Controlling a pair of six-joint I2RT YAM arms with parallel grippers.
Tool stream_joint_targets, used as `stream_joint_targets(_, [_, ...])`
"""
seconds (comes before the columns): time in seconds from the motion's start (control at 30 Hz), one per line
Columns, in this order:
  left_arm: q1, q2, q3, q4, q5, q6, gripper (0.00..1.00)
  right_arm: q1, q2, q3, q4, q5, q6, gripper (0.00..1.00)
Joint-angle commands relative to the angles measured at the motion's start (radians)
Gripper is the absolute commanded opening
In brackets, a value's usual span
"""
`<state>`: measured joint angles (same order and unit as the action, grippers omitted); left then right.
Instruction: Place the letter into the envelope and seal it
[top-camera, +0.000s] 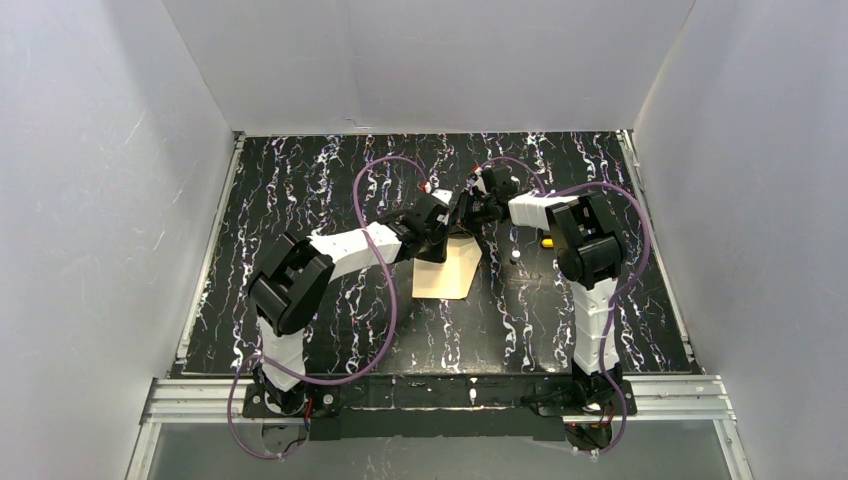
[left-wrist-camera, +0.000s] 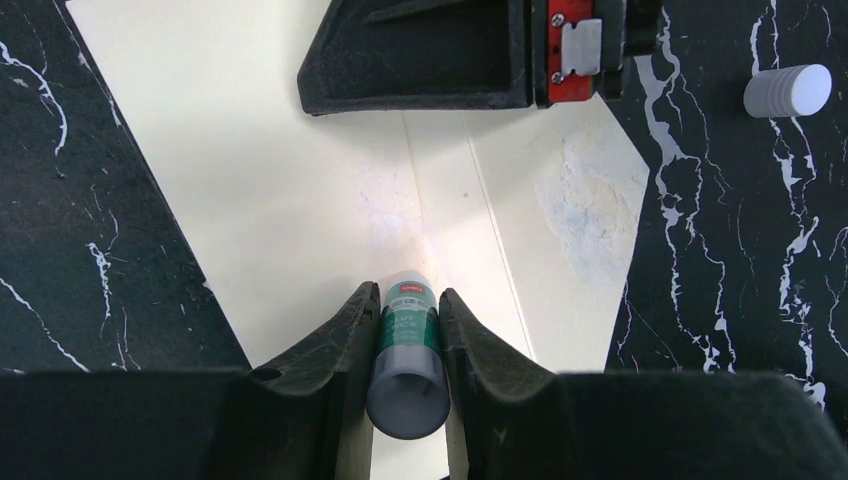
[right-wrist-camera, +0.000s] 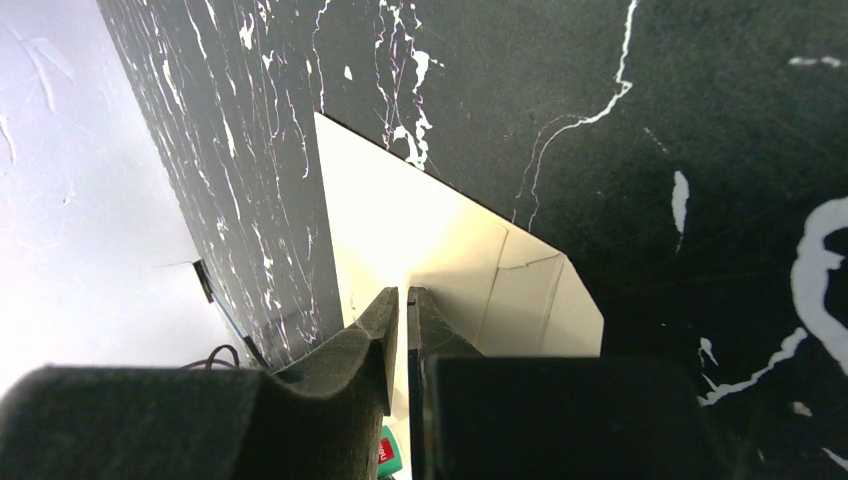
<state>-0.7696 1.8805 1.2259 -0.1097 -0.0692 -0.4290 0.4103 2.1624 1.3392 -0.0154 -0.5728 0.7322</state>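
Glue stick (left-wrist-camera: 407, 352) sat closest to the lens on the left wrist cam, clamped between the left gripper (left-wrist-camera: 408, 296) fingers at a narrow gap, green label facing up and nozzle end pointing away from the lens toward the paper. Under it lay the envelope (left-wrist-camera: 280, 190), cream, flat on the black marbled table (left-wrist-camera: 740, 300), roughly mid-table between the two arms. Two crease lines ran across the envelope ahead of the stick, with a dull smeared patch off to the right of them. Right gripper (right-wrist-camera: 403, 302) was at the envelope's far edge, almost tip to tip with the left one. Its jaws were nearly closed, and a thin pale strip showed in the slit, so it looked to be pinching the envelope's edge, though the angle was poor. Small white cap (left-wrist-camera: 787, 90) stood upright on the table, near the envelope's right edge but clear of it. Letter wasn't distinguishable as a separate sheet in any view.
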Motion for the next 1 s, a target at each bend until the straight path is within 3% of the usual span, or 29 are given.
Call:
stream_joint_targets(0.0, [-0.011,-0.005,0.011,-0.115,0.003,-0.019,0.0,-0.002,0.11,-0.066,-0.224,0.18,-0.084,0.18])
stream_joint_targets(0.5, [0.05,0.115,0.212,-0.153,-0.05,0.002,0.0,0.005,0.099,-0.047,-0.235,0.16,-0.107,0.2])
stream_joint_targets(0.97, [0.076,-0.212,0.143,-0.247,0.045,0.021,0.0,0.009,-0.033,0.031,-0.163,-0.002,-0.123,0.26])
